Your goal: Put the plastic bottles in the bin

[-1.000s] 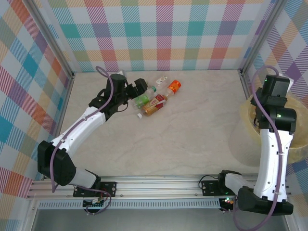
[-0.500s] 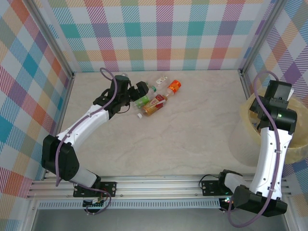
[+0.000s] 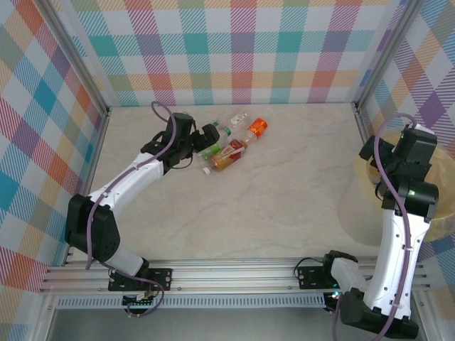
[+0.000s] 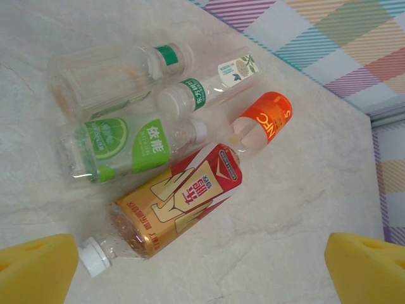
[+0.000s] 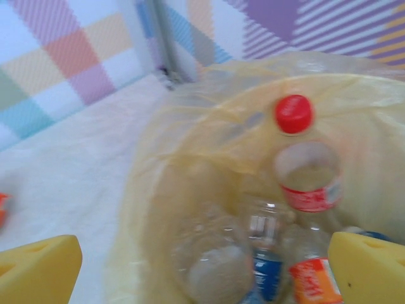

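the left gripper hung spread over five bottles huddled touching at 11 o'clock on the table, so closing could pinch two or roll one away (smooth, round), while the right gripper, also spread, hovered over the bin at 3 o'clock.

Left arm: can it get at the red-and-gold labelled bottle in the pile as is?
Probably yes. The left gripper is open and facing the red-and-gold bottle, which lies nearest it with nothing on top. The lime-green bottle lies right beside it and may get nudged.
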